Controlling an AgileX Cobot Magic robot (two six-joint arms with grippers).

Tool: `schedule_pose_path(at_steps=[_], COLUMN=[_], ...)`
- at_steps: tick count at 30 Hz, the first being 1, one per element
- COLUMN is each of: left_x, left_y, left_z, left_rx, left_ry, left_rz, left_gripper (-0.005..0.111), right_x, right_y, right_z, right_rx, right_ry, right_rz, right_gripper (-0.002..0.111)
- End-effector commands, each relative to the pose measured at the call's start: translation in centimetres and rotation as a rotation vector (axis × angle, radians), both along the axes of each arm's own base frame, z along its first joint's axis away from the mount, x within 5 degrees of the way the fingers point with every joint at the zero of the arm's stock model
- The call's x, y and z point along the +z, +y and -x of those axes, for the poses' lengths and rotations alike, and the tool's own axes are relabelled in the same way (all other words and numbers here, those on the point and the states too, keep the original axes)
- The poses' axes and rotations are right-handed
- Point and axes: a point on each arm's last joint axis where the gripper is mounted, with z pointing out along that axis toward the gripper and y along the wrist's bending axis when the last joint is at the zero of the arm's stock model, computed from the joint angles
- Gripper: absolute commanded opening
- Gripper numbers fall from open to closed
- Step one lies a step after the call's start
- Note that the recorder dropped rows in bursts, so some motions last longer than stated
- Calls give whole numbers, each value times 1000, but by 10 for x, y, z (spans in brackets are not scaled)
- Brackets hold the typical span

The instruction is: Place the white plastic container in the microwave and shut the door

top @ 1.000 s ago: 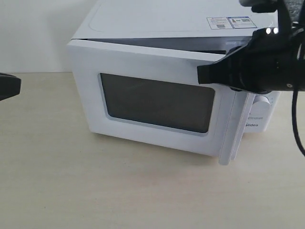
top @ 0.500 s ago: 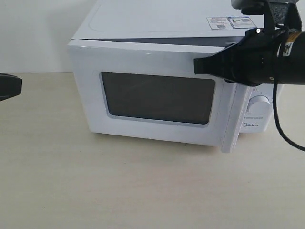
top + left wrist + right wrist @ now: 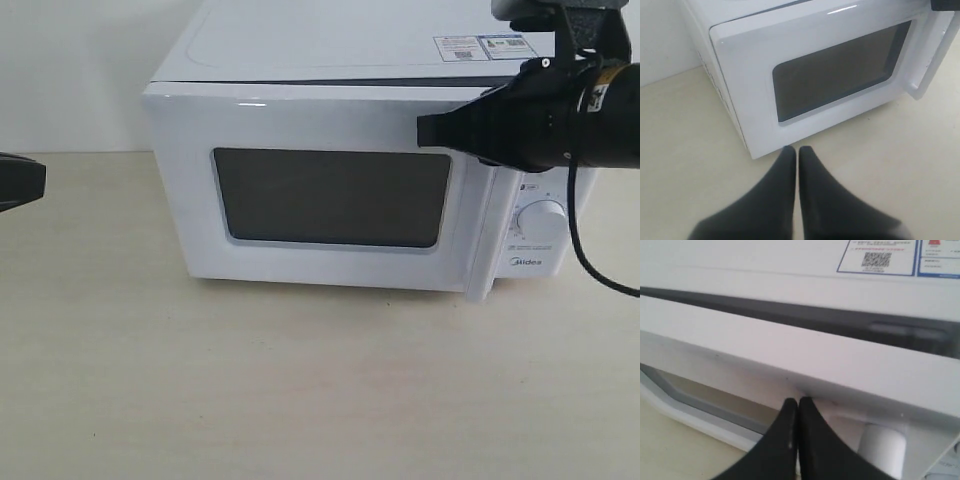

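The white Midea microwave (image 3: 330, 45) stands on the table with its door (image 3: 190, 200) nearly shut, still slightly ajar; a thin dark seam runs along the door's top edge (image 3: 790, 315). The dark mesh window (image 3: 330, 197) shows nothing inside, so the white plastic container is hidden. My right gripper (image 3: 422, 131) is shut, its tips (image 3: 798, 400) pressed on the door's upper corner beside the vertical bar handle (image 3: 481, 250). My left gripper (image 3: 22, 182) is shut and empty, hovering over the table off the microwave's hinge side (image 3: 794, 149).
Stickers (image 3: 485, 46) lie on the microwave top. A white dial (image 3: 545, 216) shows under my right arm, whose black cable (image 3: 580, 250) hangs in front of the control panel. Beige table (image 3: 300, 400) spreads in front; a white wall (image 3: 70, 60) stands behind.
The door has swung closer to the microwave body but is still slightly ajar. My right gripper followed it inward, staying on its upper corner. The left gripper has not moved.
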Motion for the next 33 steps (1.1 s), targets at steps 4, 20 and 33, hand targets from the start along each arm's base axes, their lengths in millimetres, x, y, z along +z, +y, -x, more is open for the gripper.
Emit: schedule_pose_path(at_steps=[4,20,33], left_x=[0,0,0], left_y=[0,0,0], left_z=[1,1,1], left_rx=[5,5,4], left_ry=[9,9,10], left_rz=[14,14,13], left_gripper=[4,4,4], right_x=[0,3,4], right_y=[-8,-3,-3], right_z=[-5,-22,-22], right_rx=[-29,-29,-29], right_ry=[12,-15,-25], right_rz=[8,0,-3], right_gripper=[0,0,0])
